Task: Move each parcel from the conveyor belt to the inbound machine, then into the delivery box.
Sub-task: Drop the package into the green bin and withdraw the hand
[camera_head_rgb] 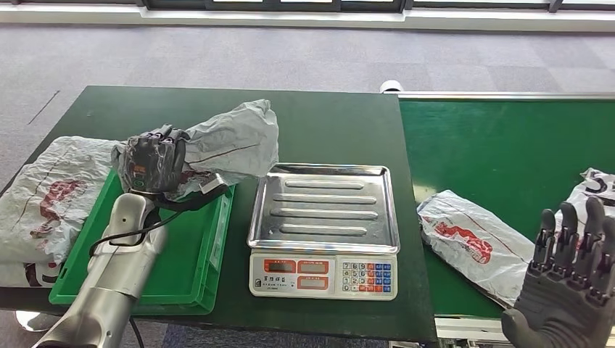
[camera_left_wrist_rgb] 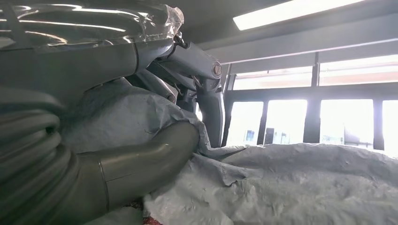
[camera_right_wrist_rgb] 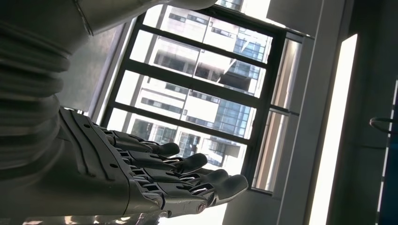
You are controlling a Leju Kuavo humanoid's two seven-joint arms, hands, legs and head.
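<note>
My right hand is the closest thing to the head camera, raised low at the right with its fingers straight, apart and holding nothing; the right wrist view shows the same, fingers extended against the windows. My left hand is up over the green crate on the dark table, and its fingers are clenched on a grey parcel. In the left wrist view the crumpled grey wrapping is pressed between the thumb and the darker fingers, so I read that as a firm hold.

The held parcel runs long from the left hand up and toward the scale, its free end hanging past the crate's far right corner, just beside the steel pan. I judge it has been weighed or is about to go down into the crate; I can't say which. Another grey parcel with red print lies beside the crate's left edge, in a pile on the table.

What the coming move turns on is the conveyor belt. A parcel with red lettering lies on it between the scale and my right hand, its long axis slanting from near the scale down toward that hand. It sits ahead and to the left of the right fingers, near them, and well apart from the left hand, so the right arm is the one to take it. A further parcel lies at the belt's right edge, just behind those fingers.
</note>
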